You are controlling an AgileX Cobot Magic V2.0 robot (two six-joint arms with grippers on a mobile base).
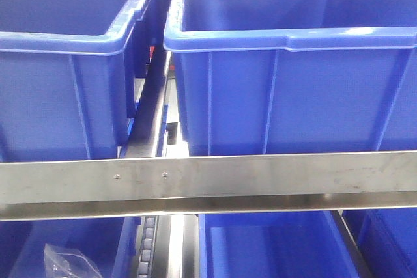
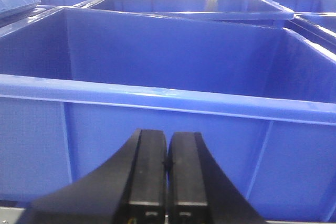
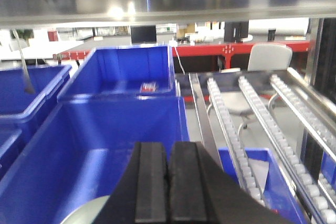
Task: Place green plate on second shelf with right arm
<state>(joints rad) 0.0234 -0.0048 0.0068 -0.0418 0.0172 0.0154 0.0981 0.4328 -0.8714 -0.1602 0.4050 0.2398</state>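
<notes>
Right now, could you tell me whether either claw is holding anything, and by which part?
Nothing is held. The left claw and the right claw are both shut with nothing between them; the green plate lies in a blue bin.

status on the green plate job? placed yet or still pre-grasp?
It looks done or nearly so, though the shelf level can't be confirmed. A pale green plate edge lies in the blue bin below the right end effector, whose fingers are shut and hold nothing. The left end effector is shut too, idle before another blue bin. What's left is probably pulling the right arm back.
</notes>
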